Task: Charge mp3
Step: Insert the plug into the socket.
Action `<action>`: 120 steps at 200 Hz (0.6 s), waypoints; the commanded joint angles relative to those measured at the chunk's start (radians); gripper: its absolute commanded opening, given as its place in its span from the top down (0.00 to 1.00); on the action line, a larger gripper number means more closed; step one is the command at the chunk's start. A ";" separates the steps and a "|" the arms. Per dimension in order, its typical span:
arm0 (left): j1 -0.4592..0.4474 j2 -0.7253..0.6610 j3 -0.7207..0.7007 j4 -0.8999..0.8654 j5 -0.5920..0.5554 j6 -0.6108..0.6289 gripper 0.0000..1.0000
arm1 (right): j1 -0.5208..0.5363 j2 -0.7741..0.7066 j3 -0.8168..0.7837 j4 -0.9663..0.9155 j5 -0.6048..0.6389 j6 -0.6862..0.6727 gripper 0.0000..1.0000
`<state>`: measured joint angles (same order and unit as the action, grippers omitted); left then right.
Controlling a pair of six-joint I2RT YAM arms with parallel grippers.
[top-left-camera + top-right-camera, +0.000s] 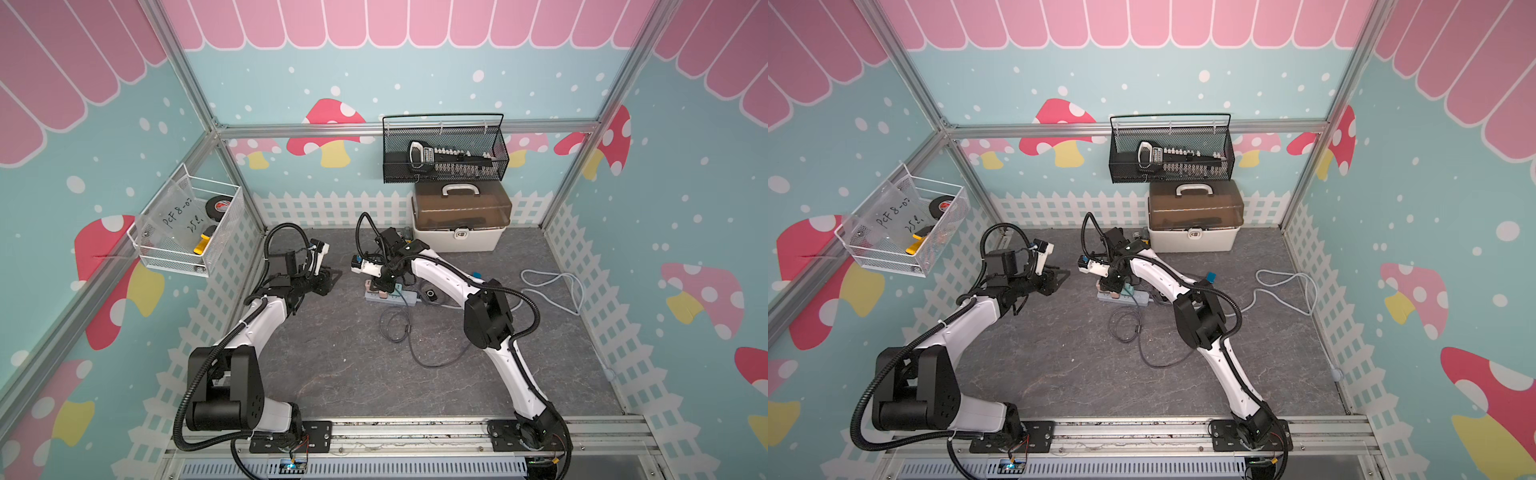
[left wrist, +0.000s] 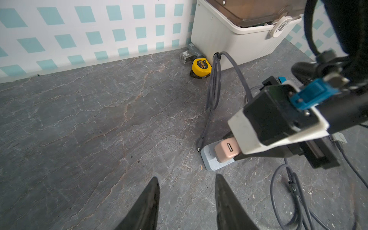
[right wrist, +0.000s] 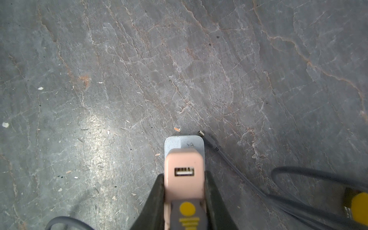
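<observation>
Brightly, evenly lit from above in both top views; only soft, faint shadows. Strongly bowed toward the edges there. Pale glare on the grey surface (image 3: 99,129) in the right wrist view. Soft focus up close: near end of the pink charger (image 3: 184,159), right pincer (image 3: 184,179), left pincer (image 2: 187,177). Sharp farther off.

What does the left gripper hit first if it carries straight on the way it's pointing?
Probably the bare table: the left gripper tilts down with open, empty jaws. Close beside that line lie the cable tip and the power strip; depth is unclear.
</observation>
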<state>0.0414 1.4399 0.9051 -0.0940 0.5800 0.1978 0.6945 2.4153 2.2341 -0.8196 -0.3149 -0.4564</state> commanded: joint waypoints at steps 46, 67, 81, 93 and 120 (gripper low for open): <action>-0.003 -0.028 -0.012 0.034 -0.035 0.002 0.57 | 0.000 0.054 -0.022 -0.019 0.088 0.121 1.00; -0.003 -0.035 -0.015 0.034 -0.031 0.007 0.58 | -0.001 0.059 -0.020 -0.021 0.080 0.120 1.00; -0.003 -0.035 -0.015 0.034 -0.030 0.011 0.57 | -0.001 0.067 -0.020 -0.027 0.079 0.113 1.00; -0.003 -0.031 -0.015 0.032 -0.028 0.018 0.57 | -0.001 0.074 -0.018 -0.037 0.068 0.106 1.00; -0.003 -0.024 -0.005 -0.004 -0.002 0.071 0.57 | -0.001 0.077 -0.007 -0.074 0.047 0.091 1.00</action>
<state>0.0410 1.4277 0.9028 -0.0795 0.5579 0.2028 0.6949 2.4233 2.2341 -0.7795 -0.2684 -0.3553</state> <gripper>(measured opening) 0.428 0.230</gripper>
